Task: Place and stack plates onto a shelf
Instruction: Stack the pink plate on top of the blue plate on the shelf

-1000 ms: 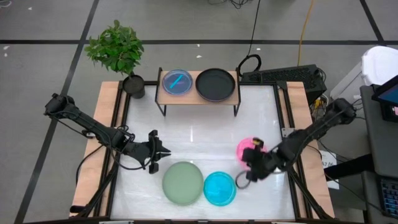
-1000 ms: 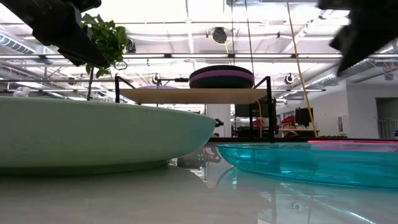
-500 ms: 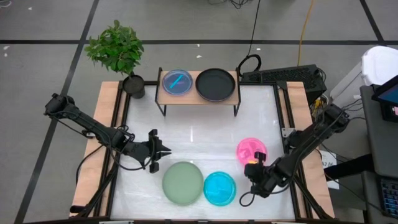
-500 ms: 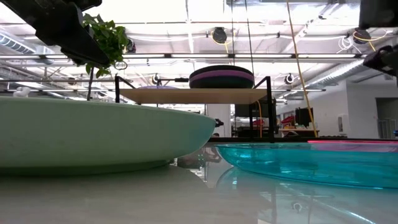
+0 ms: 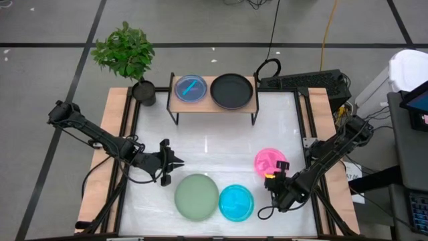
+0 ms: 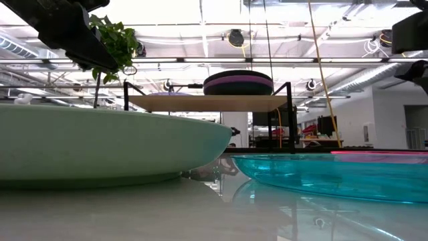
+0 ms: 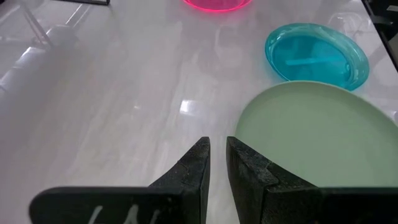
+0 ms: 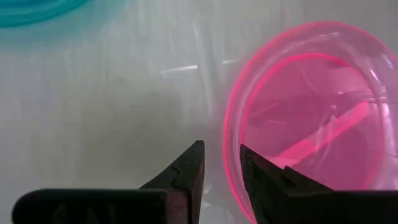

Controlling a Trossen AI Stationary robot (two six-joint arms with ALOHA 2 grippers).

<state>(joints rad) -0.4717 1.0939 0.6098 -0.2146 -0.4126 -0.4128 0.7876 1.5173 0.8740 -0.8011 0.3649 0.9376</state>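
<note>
The pink translucent plate (image 5: 267, 159) lies flat on the white tabletop, right of centre. My right gripper (image 5: 275, 179) hovers just off the plate's near rim (image 8: 227, 163), fingers a little open; in the right wrist view the rim shows through the gap. The sage green plate (image 5: 196, 196) and a cyan plate (image 5: 236, 202) lie side by side near the near edge. My left gripper (image 5: 175, 163) hangs slightly open over the table, left of the green plate (image 7: 311, 137). The shelf (image 5: 212, 104) carries a bluish translucent plate (image 5: 190, 88) and a dark stack (image 6: 238, 82) with a purple layer.
A potted plant (image 5: 127, 53) stands at the table's far left corner beside the shelf. Wooden rails (image 5: 114, 147) edge the tabletop. Bare white tabletop (image 5: 214, 144) lies between the shelf and the plates. Cables and a dark box (image 5: 307, 82) sit beyond the far right corner.
My right gripper, which stood over the pink plate a second ago, has drawn back toward the table's near edge and then crept a little way back toward the plate's near rim. The plates and my left arm have kept still.
</note>
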